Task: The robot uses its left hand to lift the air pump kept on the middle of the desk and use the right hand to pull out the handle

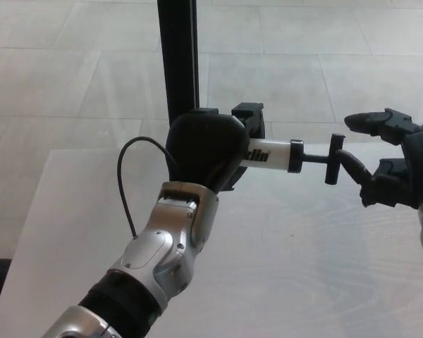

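Nearest, at about 7 o'clock, the left forearm (162, 260) enters from the bottom edge, its silver and black casing cut off by the frame so that nothing above the elbow shows. A thin black cable (125, 184) loops out from the wrist toward 9 o'clock and back, its lower end lost behind the arm. Under it lies the pale wood-grain desk (282, 282), running off the bottom and right edges.

Near the centre, the left hand (206, 149) is clenched around the air pump (268, 153), holding it clear of the desk and roughly level, pointing toward 3 o'clock. The back of the hand hides most of the white barrel; only a short stretch shows, with black lettering partly covered. A black collar ends the barrel, and a thin rod leads to the black T-handle (330, 159), which stands crosswise.

At 3 o'clock the right hand (391, 163) reaches in, its wrist cut by the right edge. Its fingers are spread and it grasps nothing; one lower fingertip (347, 160) is just beside the T-handle, and whether it touches cannot be told. The upper fingers sit above and beyond the handle.

Farther off, at 12 o'clock, a black upright post (178, 56) rises behind the left hand, its base hidden, against a pale tiled floor (303, 63).
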Available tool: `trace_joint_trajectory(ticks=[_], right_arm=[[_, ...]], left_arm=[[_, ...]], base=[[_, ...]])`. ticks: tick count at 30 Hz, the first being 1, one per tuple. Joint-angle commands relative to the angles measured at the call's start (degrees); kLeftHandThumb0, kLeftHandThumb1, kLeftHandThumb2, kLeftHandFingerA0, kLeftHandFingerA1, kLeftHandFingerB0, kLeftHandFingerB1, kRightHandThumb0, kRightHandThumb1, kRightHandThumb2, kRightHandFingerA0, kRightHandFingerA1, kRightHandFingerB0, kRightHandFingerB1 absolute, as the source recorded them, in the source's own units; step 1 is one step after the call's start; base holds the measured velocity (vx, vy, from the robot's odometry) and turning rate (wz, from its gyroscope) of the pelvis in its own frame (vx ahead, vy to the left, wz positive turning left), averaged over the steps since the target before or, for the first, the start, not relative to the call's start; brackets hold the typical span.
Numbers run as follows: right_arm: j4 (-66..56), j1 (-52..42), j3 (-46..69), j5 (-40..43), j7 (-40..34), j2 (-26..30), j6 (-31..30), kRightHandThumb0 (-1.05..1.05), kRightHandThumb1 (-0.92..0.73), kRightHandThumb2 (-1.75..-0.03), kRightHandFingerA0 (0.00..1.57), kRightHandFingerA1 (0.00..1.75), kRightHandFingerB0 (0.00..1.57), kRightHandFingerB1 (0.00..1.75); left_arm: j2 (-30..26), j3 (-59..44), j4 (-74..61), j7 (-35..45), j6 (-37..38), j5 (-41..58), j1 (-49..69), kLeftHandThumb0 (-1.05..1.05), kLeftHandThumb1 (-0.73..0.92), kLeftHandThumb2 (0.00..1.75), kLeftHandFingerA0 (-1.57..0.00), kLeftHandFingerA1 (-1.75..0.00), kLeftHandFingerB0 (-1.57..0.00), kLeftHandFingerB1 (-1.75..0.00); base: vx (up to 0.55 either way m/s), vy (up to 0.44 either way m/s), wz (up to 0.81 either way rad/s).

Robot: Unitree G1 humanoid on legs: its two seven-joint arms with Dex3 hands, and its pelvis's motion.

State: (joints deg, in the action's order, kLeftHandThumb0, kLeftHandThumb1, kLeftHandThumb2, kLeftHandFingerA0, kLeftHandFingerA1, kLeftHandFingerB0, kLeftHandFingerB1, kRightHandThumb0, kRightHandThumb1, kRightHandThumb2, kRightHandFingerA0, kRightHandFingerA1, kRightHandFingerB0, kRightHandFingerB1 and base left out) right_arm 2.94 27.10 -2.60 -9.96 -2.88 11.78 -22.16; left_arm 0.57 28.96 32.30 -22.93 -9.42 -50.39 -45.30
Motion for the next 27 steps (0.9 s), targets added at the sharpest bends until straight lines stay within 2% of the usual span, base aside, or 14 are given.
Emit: trace_joint_trajectory(ticks=[1,2,4,6,10,11,14,15,16,18,19,22,24,27], right_arm=[[0.2,0.7,-0.3,-0.7,2.0,1.1,-2.0,-0.32,-0.56,-0.59,1.04,1.45,0.46,0.47],[0.1,0.7,-0.6,-0.8,2.4,1.2,-2.5,-0.34,-0.55,-0.59,1.04,1.43,0.47,0.46],[0.0,0.7,-1.2,-1.4,2.7,1.3,-3.0,-0.34,-0.54,-0.58,1.05,1.42,0.47,0.47],[0.2,0.9,-1.6,-1.7,2.8,1.3,-3.3,-0.34,-0.53,-0.58,1.06,1.43,0.5,0.48],[-0.1,0.9,-1.9,-1.6,3.3,1.1,-3.3,-0.34,-0.54,-0.58,1.07,1.45,0.54,0.5],[-0.2,1.0,-2.2,-2.0,3.3,1.2,-3.9,-0.37,-0.54,-0.59,1.08,1.45,0.54,0.49],[-0.5,1.1,-2.3,-1.9,3.4,0.7,-3.9,-0.34,-0.57,-0.6,1.06,1.48,0.57,0.5],[-0.5,1.1,-2.3,-1.8,3.2,0.4,-3.6,-0.33,-0.59,-0.61,1.05,1.53,0.64,0.55],[-0.4,1.1,-2.1,-1.6,2.7,-0.1,-3.1,-0.31,-0.62,-0.6,1.03,1.54,0.71,0.56],[-0.3,1.1,-1.8,-1.5,2.5,-0.4,-3.0,-0.31,-0.62,-0.6,1.03,1.54,0.71,0.56],[0.4,1.2,-2.4,-2.6,1.8,-0.1,-1.7,-0.27,-0.64,-0.68,1.03,1.6,0.8,0.64],[0.7,1.2,-2.8,-3.4,1.8,0.6,-0.3,-0.2,-0.67,-0.77,1.03,1.68,0.92,0.7],[0.4,1.4,-2.5,-3.2,2.3,0.8,-1.2,-0.17,-0.67,-0.82,1.02,1.7,0.96,0.87],[0.6,1.7,-2.4,-3.3,2.6,1.0,-1.0,-0.17,-0.65,-0.87,1.01,1.68,0.96,0.97]], left_arm=[[0.5,0.0,0.4,0.6,-0.4,0.5,-2.2,-0.13,0.67,0.66,-0.81,-1.71,-0.61,-1.45],[0.5,0.1,0.4,0.7,-0.5,0.3,-2.3,-0.2,0.65,0.66,-0.72,-1.67,-0.67,-1.36],[0.4,0.3,-0.2,1.5,-0.8,0.2,-2.5,-0.2,0.67,0.65,-0.71,-1.66,-0.67,-1.35],[0.4,0.3,-0.2,2.2,-0.8,0.4,-2.8,-0.15,0.69,0.59,-0.79,-1.72,-0.58,-1.43],[0.2,0.1,0.1,2.1,-0.4,0.6,-2.9,-0.23,0.67,0.61,-0.71,-1.65,-0.67,-1.29],[0.2,0.2,0.1,2.4,-0.9,0.4,-3.1,-0.24,0.65,0.62,-0.72,-1.63,-0.74,-1.04],[0.4,0.0,0.6,1.5,0.0,0.8,-3.2,-0.29,0.63,0.61,-0.74,-1.59,-0.83,-0.79],[0.7,-0.2,0.6,2.0,-0.1,1.2,-3.2,-0.31,0.65,0.62,-0.73,-1.59,-0.79,-0.89],[0.7,-0.3,0.6,2.5,-0.1,1.4,-3.3,-0.31,0.64,0.62,-0.73,-1.58,-0.82,-0.82],[0.8,-0.2,0.6,2.7,-0.3,1.3,-3.3,-0.31,0.64,0.62,-0.73,-1.58,-0.82,-0.82],[0.4,0.2,0.7,2.5,0.0,0.8,-3.4,-0.26,0.63,0.6,-0.72,-1.6,-0.71,-1.21],[0.2,0.6,0.8,2.0,0.0,0.2,-3.5,-0.26,0.65,0.61,-0.74,-1.62,-0.73,-1.18],[0.3,0.5,0.5,2.3,-0.2,0.4,-3.4,-0.22,0.67,0.62,-0.76,-1.63,-0.7,-1.29],[0.2,0.5,0.6,1.5,0.4,0.5,-3.2,-0.22,0.66,0.65,-0.72,-1.65,-0.68,-1.35]], base=[[0.0,0.0,0.0],[0.0,0.0,0.0],[0.0,0.0,0.0],[0.0,0.0,0.0],[0.0,0.0,0.0],[0.0,0.0,0.0],[0.0,0.0,0.0],[0.0,0.0,0.0],[0.0,0.0,0.0],[0.0,0.0,0.0],[0.0,0.0,0.0],[0.0,0.0,0.0],[0.0,0.0,0.0],[0.0,0.0,0.0]])
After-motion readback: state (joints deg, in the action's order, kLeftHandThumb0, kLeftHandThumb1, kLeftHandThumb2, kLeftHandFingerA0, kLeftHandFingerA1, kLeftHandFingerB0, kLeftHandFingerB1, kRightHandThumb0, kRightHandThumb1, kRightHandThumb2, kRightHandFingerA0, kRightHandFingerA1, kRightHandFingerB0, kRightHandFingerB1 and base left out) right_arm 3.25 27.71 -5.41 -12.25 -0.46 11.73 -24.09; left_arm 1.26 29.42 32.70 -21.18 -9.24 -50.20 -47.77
